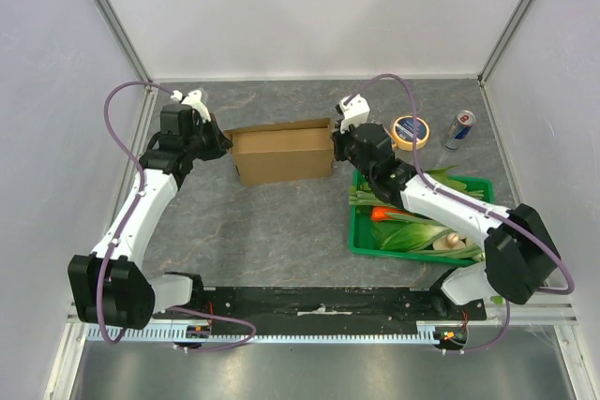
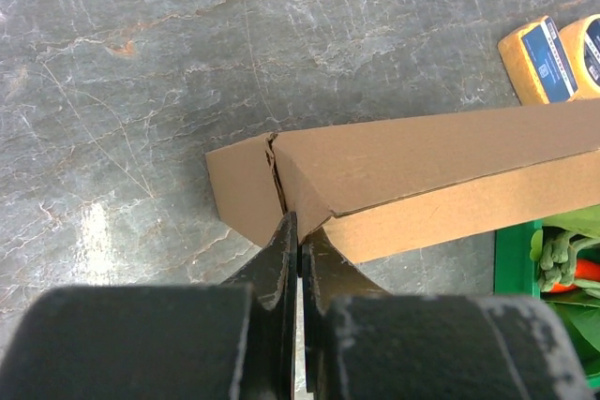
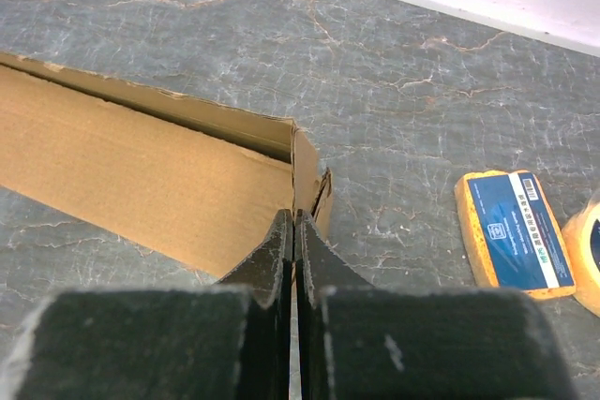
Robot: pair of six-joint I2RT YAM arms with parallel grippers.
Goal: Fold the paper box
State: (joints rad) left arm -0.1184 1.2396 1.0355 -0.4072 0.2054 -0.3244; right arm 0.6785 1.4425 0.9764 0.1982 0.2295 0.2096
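Note:
The paper box (image 1: pixel 281 152) is plain brown cardboard and is held up above the grey table between my two grippers. My left gripper (image 1: pixel 223 144) is at its left end. In the left wrist view the tips (image 2: pixel 300 229) are pressed together on the box's (image 2: pixel 422 170) end corner, where a split seam shows. My right gripper (image 1: pixel 335 145) is at the right end. In the right wrist view it (image 3: pixel 294 222) is shut on the upright end wall of the box (image 3: pixel 141 175), whose top is open there.
A green crate (image 1: pixel 361 236) of vegetables sits right of the box, under my right arm. A tape roll (image 1: pixel 410 130) and a can (image 1: pixel 458 128) stand at the back right. A yellow sponge with a blue label (image 3: pixel 511 229) lies near the box's right end.

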